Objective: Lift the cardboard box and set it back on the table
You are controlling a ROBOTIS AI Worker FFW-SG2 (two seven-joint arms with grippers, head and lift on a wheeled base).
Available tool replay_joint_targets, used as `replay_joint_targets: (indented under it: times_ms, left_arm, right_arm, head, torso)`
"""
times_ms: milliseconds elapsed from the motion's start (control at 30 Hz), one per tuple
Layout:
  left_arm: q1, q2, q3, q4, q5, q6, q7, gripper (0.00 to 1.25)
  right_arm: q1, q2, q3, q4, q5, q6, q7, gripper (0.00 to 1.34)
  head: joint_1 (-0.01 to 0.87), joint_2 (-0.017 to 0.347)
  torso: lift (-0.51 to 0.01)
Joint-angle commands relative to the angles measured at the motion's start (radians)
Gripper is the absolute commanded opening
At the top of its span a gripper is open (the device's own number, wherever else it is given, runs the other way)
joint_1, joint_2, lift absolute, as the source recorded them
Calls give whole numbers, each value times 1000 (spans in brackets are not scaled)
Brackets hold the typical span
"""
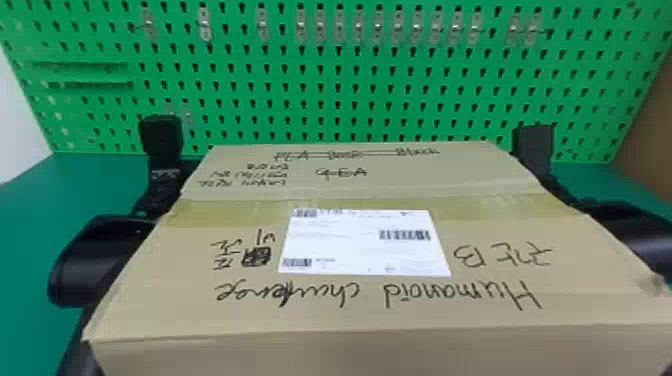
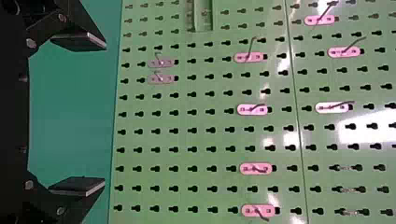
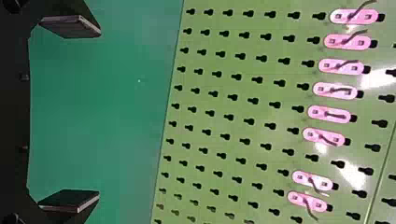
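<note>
The closed cardboard box fills the middle and front of the head view, its taped top with a white label facing up. At its left side stands my left gripper, near the far left corner; my right gripper is at the far right corner. Both forearms run along the box's sides. In the left wrist view the left gripper has its fingers wide apart with nothing between them. The right gripper in the right wrist view is likewise spread and holds nothing. The box's underside is hidden.
A green pegboard with small metal hooks rises behind the box. The green table extends to the left of the box and also shows at its right. A brown panel stands at the far right edge.
</note>
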Motion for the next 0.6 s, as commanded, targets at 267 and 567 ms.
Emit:
replay_joint_targets:
  times_ms: [267, 567]
  left_arm:
    - [-18, 7, -7, 0, -3, 0, 0, 1006]
    - [-33, 13, -13, -2, -3, 0, 0, 1006]
  right_arm:
    - [-16, -3, 9, 0, 2, -4, 0, 1252]
    - [-28, -8, 15, 1, 5, -4, 0, 1252]
  head:
    - [566, 54]
    - [566, 54]
  torso:
    - [-183]
    - [-183]
